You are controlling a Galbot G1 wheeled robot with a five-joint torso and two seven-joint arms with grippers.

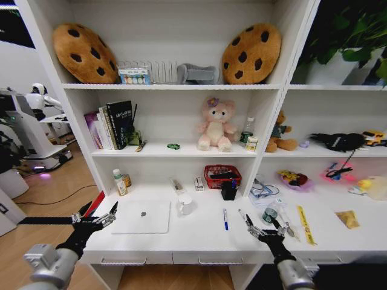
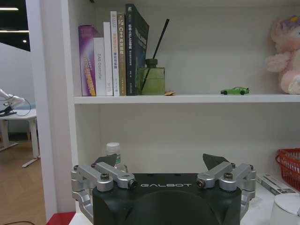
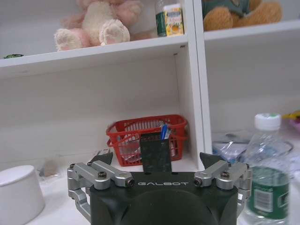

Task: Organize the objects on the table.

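Two grippers hang over the desk's [image 1: 199, 238] front edge, both spread wide and holding nothing. Toward the left corner, the left gripper [image 1: 95, 217] sits just beside the closed silver laptop [image 1: 143, 217], which lies flat near the front edge. A white cup [image 1: 184, 205] stands just right of the laptop. Past the middle lies a blue pen [image 1: 225, 219]. The right gripper [image 1: 261, 228] hovers beside a clear bottle [image 1: 270, 212], with a red basket [image 1: 222, 176] farther back.

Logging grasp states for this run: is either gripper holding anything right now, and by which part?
Nothing is held. The left gripper and right gripper both hang open over the front of the table, with empty space between their fingers.
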